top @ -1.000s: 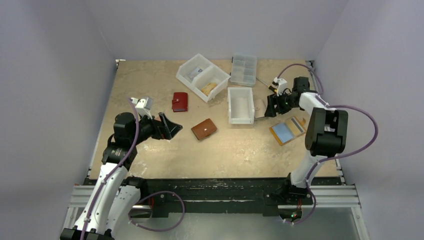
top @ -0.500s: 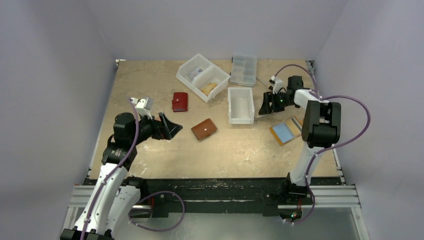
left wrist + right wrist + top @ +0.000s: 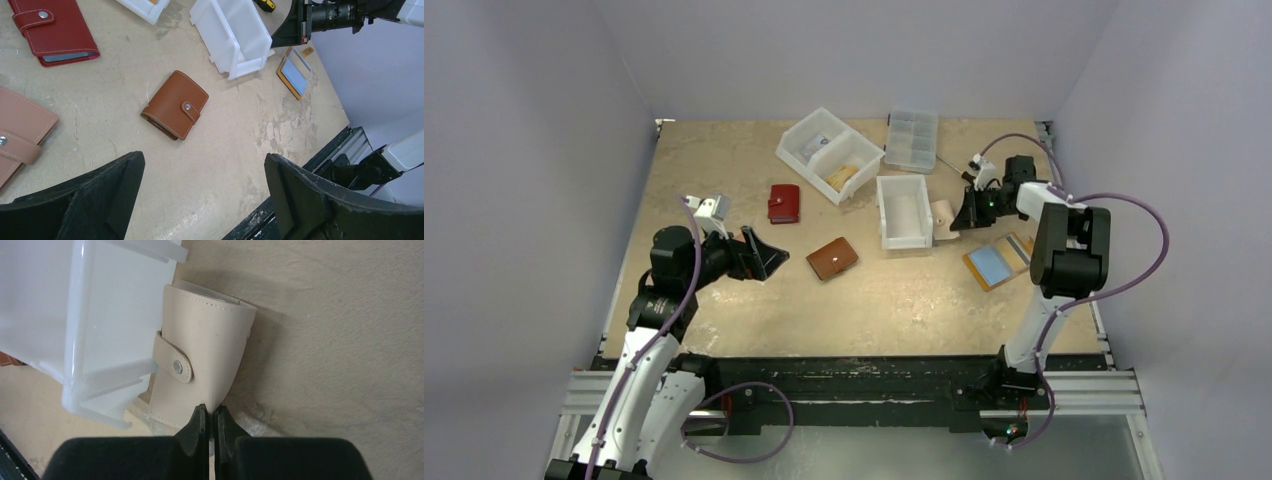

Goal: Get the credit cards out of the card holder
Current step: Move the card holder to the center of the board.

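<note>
A cream card holder (image 3: 200,355) with its snap strap fastened lies against the white bin (image 3: 75,315); in the top view the card holder (image 3: 942,216) sits just right of that bin. My right gripper (image 3: 209,412) is shut on the holder's near edge, pinching the cover; from above the right gripper (image 3: 967,214) is low over it. Credit cards (image 3: 997,262), a light blue and a striped one on an orange backing, lie on the table to the right, and the cards (image 3: 295,74) also show in the left wrist view. My left gripper (image 3: 205,162) hangs open and empty above the left of the table.
A brown wallet (image 3: 832,258) and a red wallet (image 3: 784,203) lie mid-table, both snapped shut. A pink wallet (image 3: 20,130) lies near my left gripper. A two-part white bin (image 3: 830,153) and a clear divided box (image 3: 911,139) stand at the back.
My right gripper has gone from open to shut, pinching the cream card holder's edge beside the white bin. The left arm has not moved.
</note>
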Controlling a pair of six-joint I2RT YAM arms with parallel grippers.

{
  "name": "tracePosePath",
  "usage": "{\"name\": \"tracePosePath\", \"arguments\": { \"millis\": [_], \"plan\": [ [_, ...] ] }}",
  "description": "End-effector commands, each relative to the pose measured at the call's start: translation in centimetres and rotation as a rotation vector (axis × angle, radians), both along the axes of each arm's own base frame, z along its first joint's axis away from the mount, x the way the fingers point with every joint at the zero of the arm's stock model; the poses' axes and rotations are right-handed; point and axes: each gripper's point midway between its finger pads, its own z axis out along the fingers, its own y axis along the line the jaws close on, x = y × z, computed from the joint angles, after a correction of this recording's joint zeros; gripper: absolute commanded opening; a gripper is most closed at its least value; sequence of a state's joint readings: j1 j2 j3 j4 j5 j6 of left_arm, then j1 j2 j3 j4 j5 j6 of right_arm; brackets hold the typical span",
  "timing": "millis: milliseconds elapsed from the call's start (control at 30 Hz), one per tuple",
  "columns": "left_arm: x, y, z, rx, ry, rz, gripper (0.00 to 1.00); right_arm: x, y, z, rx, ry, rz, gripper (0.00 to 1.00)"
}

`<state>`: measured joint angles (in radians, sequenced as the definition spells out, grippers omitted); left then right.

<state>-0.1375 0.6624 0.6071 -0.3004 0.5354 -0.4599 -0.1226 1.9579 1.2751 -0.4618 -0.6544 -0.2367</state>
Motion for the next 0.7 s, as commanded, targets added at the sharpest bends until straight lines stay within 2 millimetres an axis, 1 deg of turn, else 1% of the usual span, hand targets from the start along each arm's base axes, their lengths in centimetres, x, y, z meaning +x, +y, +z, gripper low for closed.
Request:
{"name": "tracePosePath", "arguments": {
  "millis": [0, 133, 267, 333, 467, 500, 567, 667],
  "plan": [
    [0.1, -0.3, 1.0, -0.010, -0.056, -0.025, 0.99, -2.4, -0.5, 1.3, -0.015, -0.005, 0.040, 0.02],
    [0.0, -0.6, 1.1, -0.016, -0.058, -0.041, 0.99, -4.5, -1.2, 1.9, -0.057, -0.008, 0.083, 0.00],
    [-0.3, -1.0, 1.1, -0.032, -0.058, -0.075, 0.99, -7.2, -2.2, 2.2, -0.112, 0.010, 0.129, 0.00],
    [-0.7, -1.7, 1.4, -0.056, -0.067, -0.123, 0.99, -8.7, -2.7, 1.9, -0.152, 0.031, 0.164, 0.00],
    [-1.8, -3.5, 1.4, -0.097, -0.041, -0.208, 0.97, -12.1, -3.5, 1.0, -0.228, 0.069, 0.263, 0.00],
    [-2.1, -4.1, 1.4, -0.109, -0.031, -0.222, 0.97, -12.8, -3.4, 1.1, -0.231, 0.064, 0.295, 0.00],
    [-3.1, -5.9, 1.5, -0.127, -0.022, -0.266, 0.95, -14.2, -2.6, 1.3, -0.217, 0.058, 0.365, 0.00],
    [-4.3, -8.2, 1.2, -0.142, -0.003, -0.282, 0.94, -16.0, -0.5, 1.3, -0.213, 0.046, 0.481, 0.00]
  ]
}}
